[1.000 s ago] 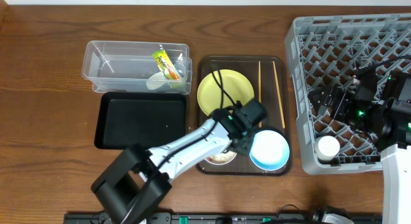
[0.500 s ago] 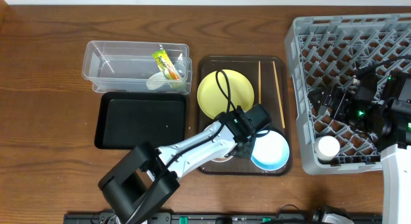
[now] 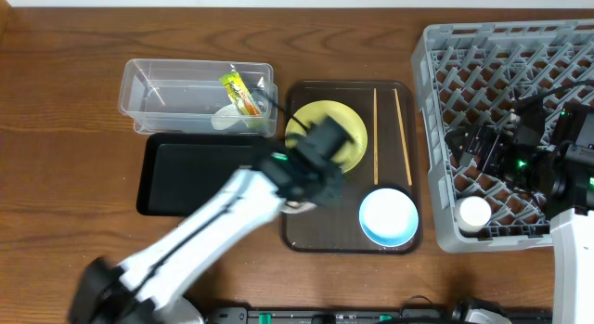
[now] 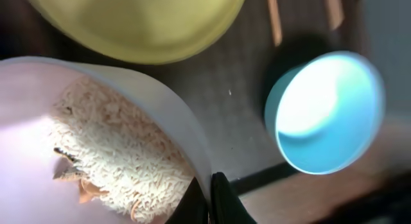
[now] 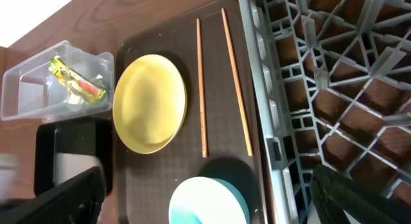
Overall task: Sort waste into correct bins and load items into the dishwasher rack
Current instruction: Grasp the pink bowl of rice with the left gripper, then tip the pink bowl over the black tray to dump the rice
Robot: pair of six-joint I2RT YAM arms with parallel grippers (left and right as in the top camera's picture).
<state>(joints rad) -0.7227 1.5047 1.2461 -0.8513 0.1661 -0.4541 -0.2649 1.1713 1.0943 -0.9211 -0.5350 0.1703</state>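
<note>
Far left on the tabletop (image 3: 65,101), a clear tub (image 3: 148,87) is seen; a green-and-orange snack wrapper (image 3: 238,91) and a crumpled white scrap (image 3: 226,118) lie inside it at its right end; just in front of the tub a shallow black tray (image 3: 200,175) is set, nothing seen in it.

Next right, a brown serving tray (image 3: 348,236) is placed between the black tray and the rack; the left fingers (image 4: 222,199) are clenched on the rim of a white bowl (image 4: 168,124); rice leftovers (image 4: 115,160) are heaped in the bowl with a few darker bits; the bowl is held over the serving tray's left side, mostly hidden under the arm in the overhead view; it is lifted off the tray.

A yellow plate (image 3: 348,129) is laid at the tray's rear, just beside the bowl; two chopsticks (image 3: 376,124) are laid side by side along the tray's right part, apart from each other; a light blue bowl (image 3: 388,216) sits upright at the tray's front right corner, nothing seen in it.

Far right, the grey rack (image 3: 464,45) is set on the tabletop; a white cup (image 3: 473,213) is stood in its front left corner; the right fingers (image 5: 70,195) are spread wide, released, nothing gripped, held above the rack's left side.
</note>
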